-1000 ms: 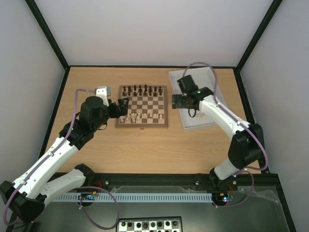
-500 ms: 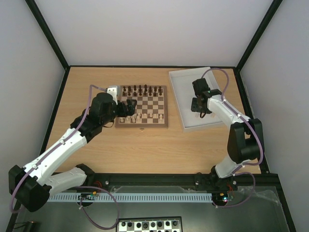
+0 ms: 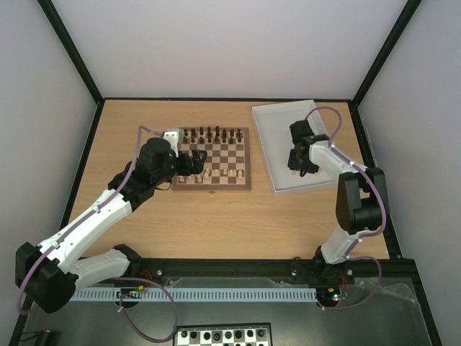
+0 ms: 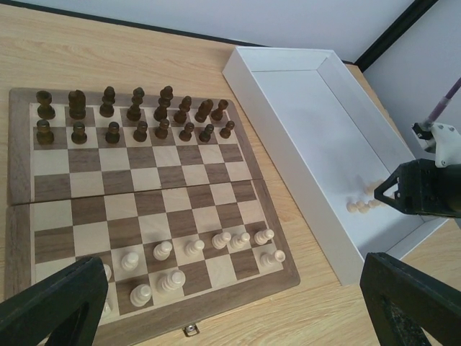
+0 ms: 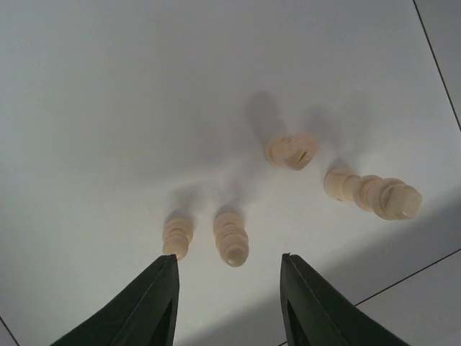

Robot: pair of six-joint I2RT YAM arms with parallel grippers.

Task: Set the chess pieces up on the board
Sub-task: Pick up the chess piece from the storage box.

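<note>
The board [image 3: 212, 158] lies at table centre, and several cream chess pieces [image 4: 223, 240] stand in its two near rows. More cream pieces [image 4: 364, 204] stand upright in the white tray [image 3: 277, 122]. My right gripper [image 3: 297, 169] hangs low over them. In the right wrist view it [image 5: 227, 268] is open. One piece [image 5: 231, 238] is just ahead of the gap, and another [image 5: 176, 236] is at the left fingertip. Two more [image 5: 291, 151] [image 5: 371, 193] stand farther off. My left gripper [image 3: 196, 160] hovers open over the board's left part, holding nothing.
Dark brown pieces [image 4: 137, 115] fill the board's two far rows. The tray's raised wall [image 4: 288, 144] runs between the board and the loose pieces. Bare wooden table [image 3: 216, 216] lies in front of the board. A black-and-white board [image 3: 223, 335] sits below the table's near edge.
My right gripper moved from the tray's left edge down to the loose pieces at its near end, and its jaws narrowed. My left arm swung right, over the board's left side.
</note>
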